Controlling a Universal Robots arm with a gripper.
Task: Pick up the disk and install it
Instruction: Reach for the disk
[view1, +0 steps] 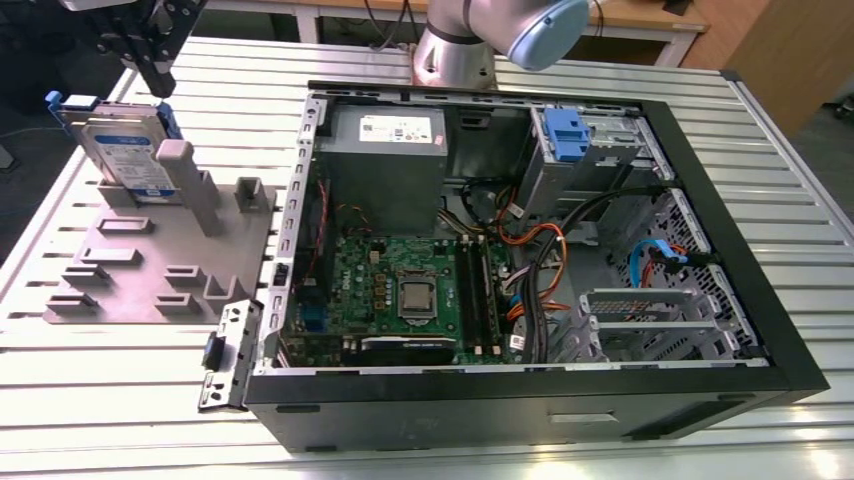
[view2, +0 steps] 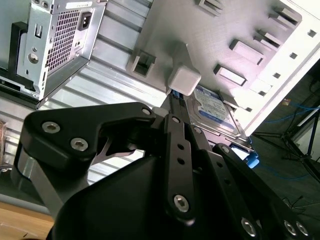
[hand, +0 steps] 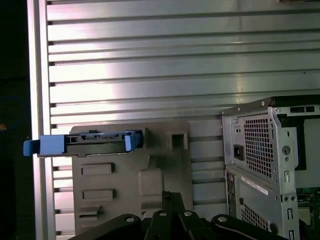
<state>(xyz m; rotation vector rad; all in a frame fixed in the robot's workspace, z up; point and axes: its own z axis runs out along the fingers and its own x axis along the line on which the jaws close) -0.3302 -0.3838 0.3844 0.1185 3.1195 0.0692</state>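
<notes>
Slatted table (view1: 120, 400) carries an open PC case (view1: 534, 400). On the exterior view's left, a grey stand (view1: 147, 270) w/ the disk (view1: 127, 150) upright in a slot. Claw (view1: 160, 85) hovers just above the disk, apart from it; it's fully shut.

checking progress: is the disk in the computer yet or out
Out. The disk stands on edge in the grey stand, beside the open computer.
</notes>
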